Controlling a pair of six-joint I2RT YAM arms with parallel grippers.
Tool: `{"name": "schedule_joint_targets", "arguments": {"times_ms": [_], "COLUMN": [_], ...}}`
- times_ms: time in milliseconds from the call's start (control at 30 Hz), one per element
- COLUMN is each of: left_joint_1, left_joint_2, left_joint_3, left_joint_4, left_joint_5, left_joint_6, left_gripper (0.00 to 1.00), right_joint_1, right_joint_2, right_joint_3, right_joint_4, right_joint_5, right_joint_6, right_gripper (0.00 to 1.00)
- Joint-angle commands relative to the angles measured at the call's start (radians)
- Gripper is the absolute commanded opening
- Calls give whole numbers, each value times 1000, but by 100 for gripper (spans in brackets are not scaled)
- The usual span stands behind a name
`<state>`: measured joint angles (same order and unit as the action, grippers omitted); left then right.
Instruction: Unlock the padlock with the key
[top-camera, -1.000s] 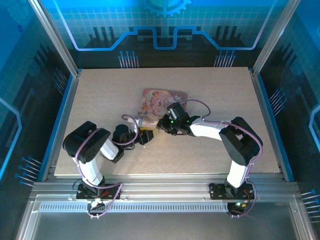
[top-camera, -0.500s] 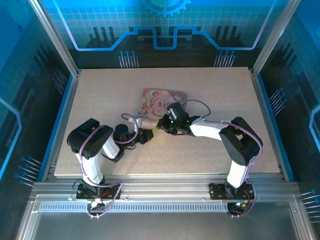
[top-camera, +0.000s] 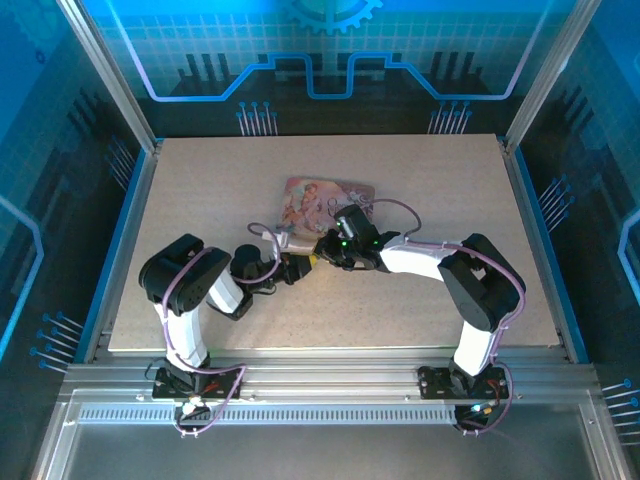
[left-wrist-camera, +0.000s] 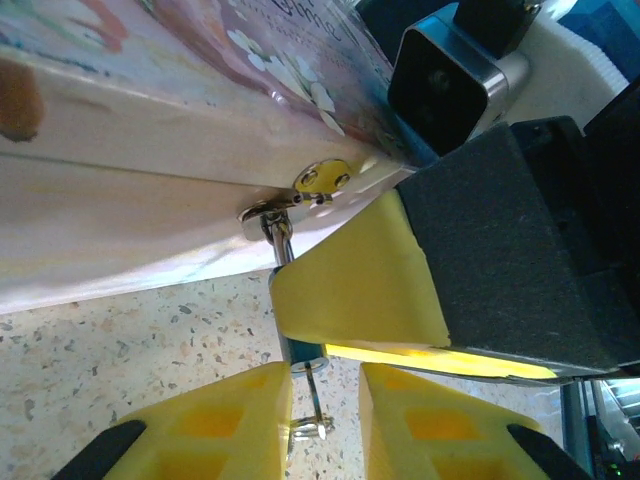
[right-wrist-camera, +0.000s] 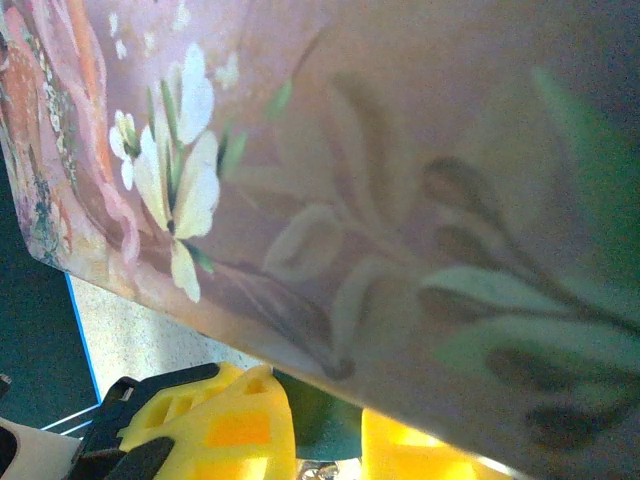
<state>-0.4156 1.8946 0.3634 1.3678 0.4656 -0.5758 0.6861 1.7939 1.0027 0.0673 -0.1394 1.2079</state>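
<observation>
- The padlock (left-wrist-camera: 303, 352) hangs from the hasp (left-wrist-camera: 322, 178) at the box's (top-camera: 325, 200) 6 o'clock side, near the middle of the bench (top-camera: 430, 190).
- The right pincer (right-wrist-camera: 318, 412), reaching in from 4 o'clock, has its fingers drawn close onto the padlock's blue body.
- The key (left-wrist-camera: 314, 398) juts from the padlock toward 6 o'clock in the left wrist view.
- The left pincer (left-wrist-camera: 322, 390) is slightly parted, with a finger on either side of the key and no clear grip on it.
</observation>
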Motion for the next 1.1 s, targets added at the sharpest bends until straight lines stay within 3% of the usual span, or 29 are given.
{"name": "schedule_joint_targets", "arguments": {"times_ms": [0,333,533,633,800,1067], "left_joint_1": [-12,-46,-87,-123,-235,-357], "left_joint_2": [24,26,-63,-125,-202,-185], "left_joint_3": [23,29,27,35,60,48], "left_joint_4": [30,-23,-195,-323,-511,-448], "left_joint_5": [28,5,-69,-144,-360,-617], "left_joint_6": [0,69,222,345,597,844], "left_gripper": [23,0,0,0,0,0], "right_joint_1": [-3,-6,-5,-6,-7,-13], "right_joint_2": [22,20,33,31,21,5], "right_joint_3": [-10,-9,1,7,28,53], "right_joint_4": [-80,-83,-77,-84,-119,-172], "right_joint_5": [-93,-95,-109,-110,-111,-118], "right_joint_6": [67,78,91,93,87,70], "right_gripper": [0,0,0,0,0,0]}}
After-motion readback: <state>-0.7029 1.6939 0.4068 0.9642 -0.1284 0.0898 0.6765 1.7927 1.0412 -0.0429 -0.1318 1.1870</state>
